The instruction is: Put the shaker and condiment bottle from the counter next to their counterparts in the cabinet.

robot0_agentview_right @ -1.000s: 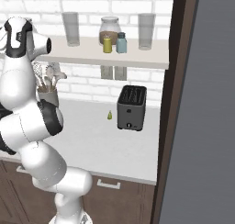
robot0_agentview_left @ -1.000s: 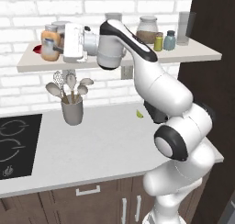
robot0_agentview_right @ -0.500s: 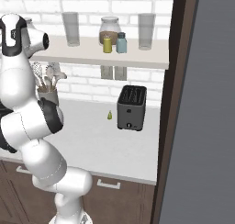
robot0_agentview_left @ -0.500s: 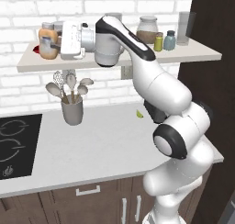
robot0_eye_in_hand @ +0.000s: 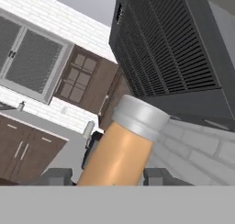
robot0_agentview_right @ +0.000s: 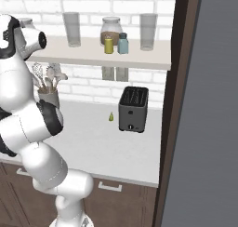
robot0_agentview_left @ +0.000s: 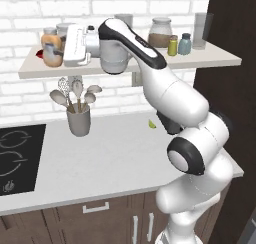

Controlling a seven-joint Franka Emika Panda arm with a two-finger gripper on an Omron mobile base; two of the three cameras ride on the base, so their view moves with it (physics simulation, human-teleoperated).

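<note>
The orange condiment bottle (robot0_agentview_left: 48, 42), grey-capped, stands upright over the left end of the cabinet shelf (robot0_agentview_left: 125, 68). My gripper (robot0_agentview_left: 59, 51) is shut on it from the right. In the hand view the condiment bottle (robot0_eye_in_hand: 117, 156) rises between both fingertips (robot0_eye_in_hand: 158, 176) of my gripper (robot0_eye_in_hand: 108, 177). A bit of the red bottle (robot0_agentview_left: 39, 52) peeks out just left of it. Whether the orange bottle's base touches the board I cannot tell. The olive-yellow shaker (robot0_agentview_left: 172, 46) stands on the shelf right beside the blue-grey shaker (robot0_agentview_left: 185, 44); from the right side the shaker (robot0_agentview_right: 109, 45) is close against the blue-grey shaker (robot0_agentview_right: 122, 43).
A glass jar (robot0_agentview_left: 161, 33) and tall glasses (robot0_agentview_right: 148, 31) stand on the shelf. On the counter (robot0_agentview_left: 110, 158) are a utensil holder (robot0_agentview_left: 79, 119), a dark toaster (robot0_agentview_right: 134, 109) and a small green item (robot0_agentview_right: 111, 116). The cooktop (robot0_agentview_left: 17, 158) lies at left.
The hand with the orange bottle has edged slightly left along the shelf. The shakers and jars have not moved.
</note>
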